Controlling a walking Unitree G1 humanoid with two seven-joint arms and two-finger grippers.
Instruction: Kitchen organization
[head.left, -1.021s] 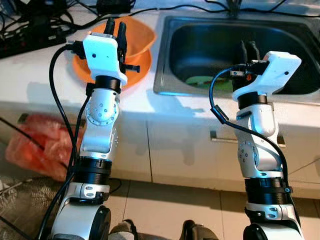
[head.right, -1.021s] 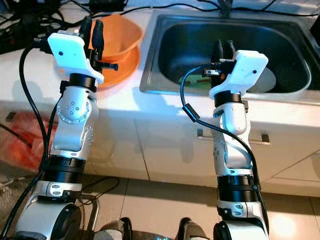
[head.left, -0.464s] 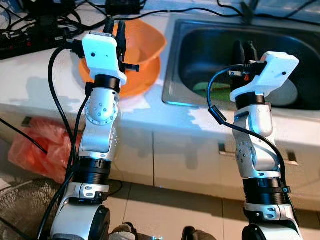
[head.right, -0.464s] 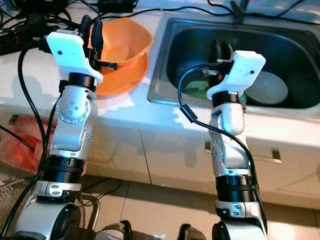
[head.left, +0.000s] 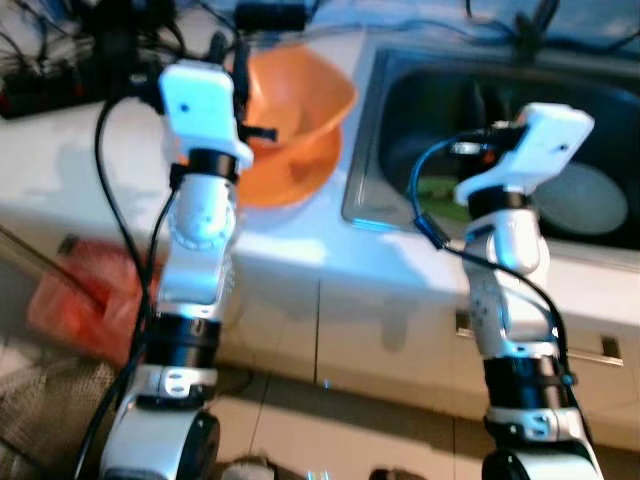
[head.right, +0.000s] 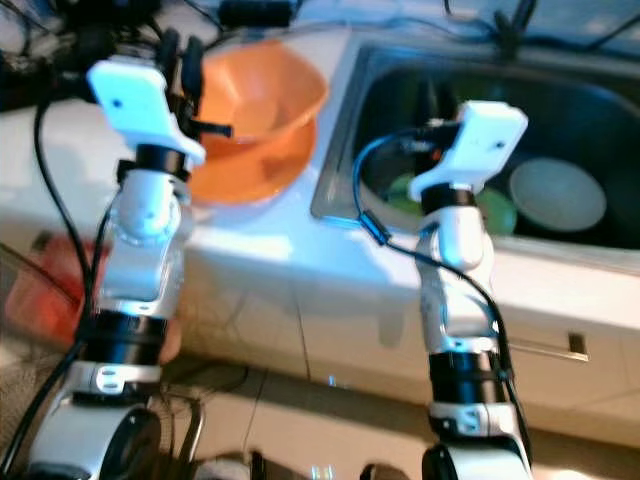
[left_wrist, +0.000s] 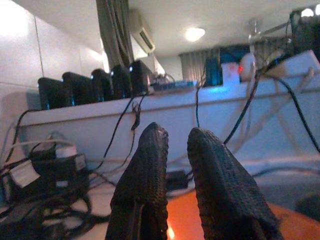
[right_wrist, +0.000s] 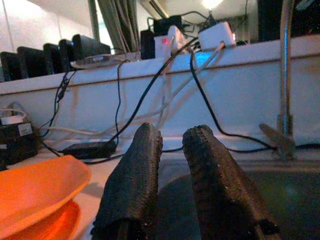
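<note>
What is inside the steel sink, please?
Inside the sink lie a round grey plate and something green beside it. The right gripper and its arm cover part of the green thing, so what it is cannot be told.

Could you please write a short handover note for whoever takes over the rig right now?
Left hand: empty, fingers nearly together, raised over the orange bowls on the countertop.
Right hand: empty, fingers nearly together, raised at the sink's front edge.
In the sink: a pale round plate and something green, too blurred to name.
Done: nothing picked up yet.
Left: choose and grasp the first item.
</note>
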